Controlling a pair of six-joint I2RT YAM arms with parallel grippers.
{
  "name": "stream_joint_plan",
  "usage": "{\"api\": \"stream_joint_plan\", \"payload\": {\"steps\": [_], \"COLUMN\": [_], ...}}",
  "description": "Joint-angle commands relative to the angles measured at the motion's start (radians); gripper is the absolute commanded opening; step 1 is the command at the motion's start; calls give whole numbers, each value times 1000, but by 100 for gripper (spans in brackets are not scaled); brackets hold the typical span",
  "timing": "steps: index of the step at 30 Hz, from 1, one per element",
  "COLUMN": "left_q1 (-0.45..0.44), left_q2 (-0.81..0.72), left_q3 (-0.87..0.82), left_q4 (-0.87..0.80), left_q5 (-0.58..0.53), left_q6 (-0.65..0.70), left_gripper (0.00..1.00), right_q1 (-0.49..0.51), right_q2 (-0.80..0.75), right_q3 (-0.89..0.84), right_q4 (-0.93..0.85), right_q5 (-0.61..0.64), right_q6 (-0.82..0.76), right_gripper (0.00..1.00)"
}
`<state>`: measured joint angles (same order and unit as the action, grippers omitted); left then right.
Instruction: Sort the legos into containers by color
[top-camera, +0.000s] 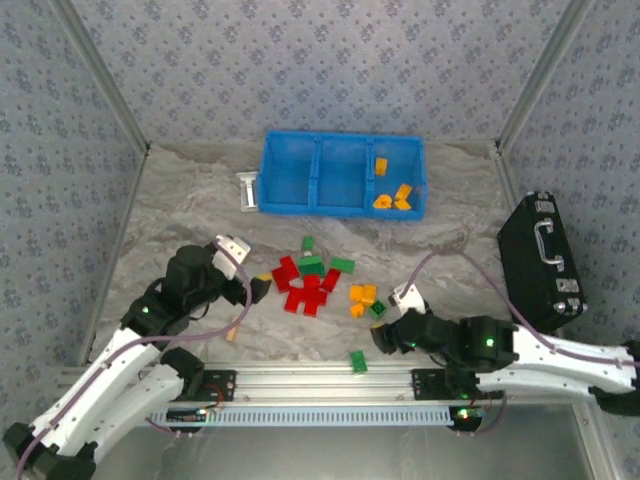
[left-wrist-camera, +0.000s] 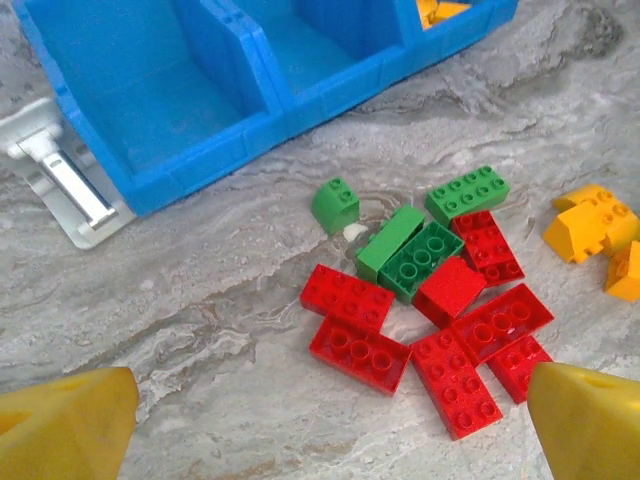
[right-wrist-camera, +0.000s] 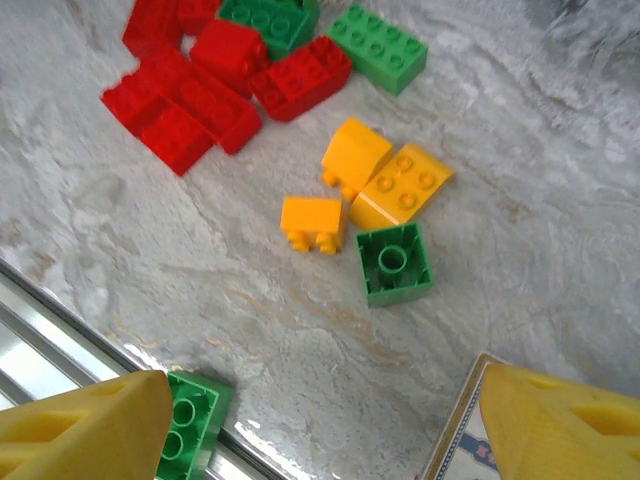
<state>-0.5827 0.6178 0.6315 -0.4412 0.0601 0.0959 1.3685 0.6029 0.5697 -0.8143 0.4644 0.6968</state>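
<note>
Legos (top-camera: 320, 280): loose pile at frame centre, a few yellow in bin's (top-camera: 291, 176) right compartment. Probably light, rigid, slick; pinch across flat sides. Left gripper (left-wrist-camera: 330, 425) and right gripper (right-wrist-camera: 320, 420) both spread, empty.

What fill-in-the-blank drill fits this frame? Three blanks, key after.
1. The bricks already in the bin are all ____.
2. Seen from the top camera, they lie in its ____ compartment.
3. The left gripper and the right gripper both stand ____, holding nothing.

Missing words: yellow; right; open.
</note>
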Motion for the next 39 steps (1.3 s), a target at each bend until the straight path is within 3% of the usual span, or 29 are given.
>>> {"api": "stream_joint_plan", "payload": {"steps": [1,8,12,17,24,29,39], "left_q1": [6,3,3,0,-12,-22,-24], "left_q2": [-48,-101,-101,-118,-175,-211,-224], "left_q3": [13,7,10,5,2,0,-1], "left_q4": [21,12,16,9,-5,-19,-26], "left_q5": [18,15,20,43,40,27,14], "left_q6": [-4,-7,-15,-31,-39,-41,-39], "left_gripper": [100,100,100,100,100,100,100], "right_q1": [54,235,352,418,378,324,221], "right_q2": [95,159,292,421,622,775,765], "right_q3": [-4,-46,-25,39,143,226,172], "right_q4": [16,61,56,43,24,-14,30], "right_q5": [107,76,92,104,45,-15,-71], "right_q6": [134,355,522,617,623,588,529], "right_gripper": [82,81,81,80,80,74,67]}}
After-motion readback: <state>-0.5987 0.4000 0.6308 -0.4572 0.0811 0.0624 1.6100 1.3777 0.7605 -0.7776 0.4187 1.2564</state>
